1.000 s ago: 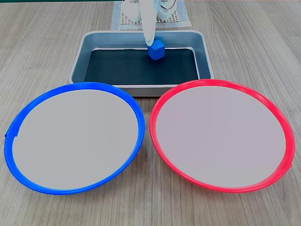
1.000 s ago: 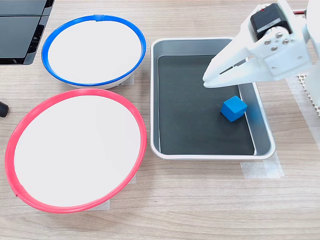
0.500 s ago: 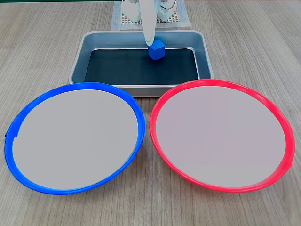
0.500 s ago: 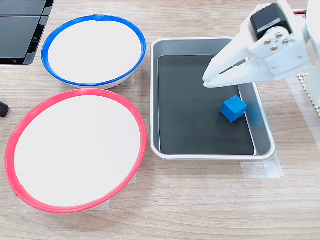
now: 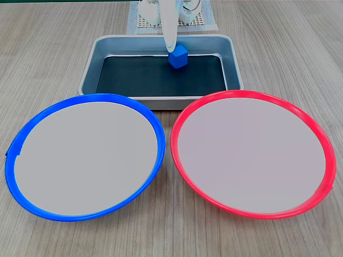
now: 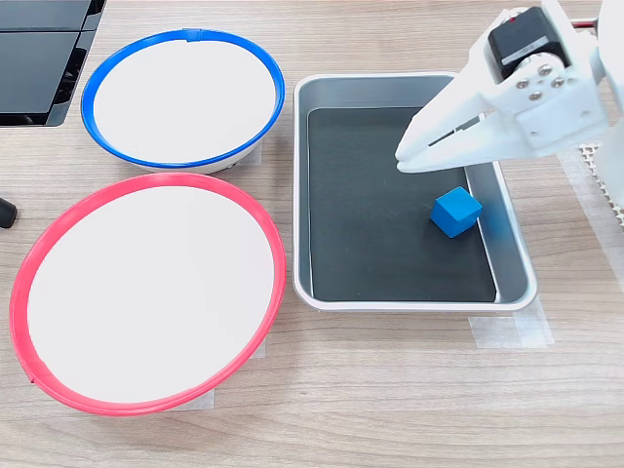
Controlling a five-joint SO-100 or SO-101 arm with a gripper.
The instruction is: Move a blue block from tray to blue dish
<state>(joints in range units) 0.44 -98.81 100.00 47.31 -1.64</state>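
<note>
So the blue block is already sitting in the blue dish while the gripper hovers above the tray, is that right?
Not quite: the blue block is not in the blue dish; it lies on the black bottom of the tray, as the second exterior view shows. The dish holds nothing. The rest stands: the gripper hovers above the tray.

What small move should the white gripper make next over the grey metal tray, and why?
Probably open, then lower onto the small blue cube: the white gripper hangs above the grey metal tray, jaws nearly closed, holding nothing; the blue-rimmed round dish holds no cube.
</note>
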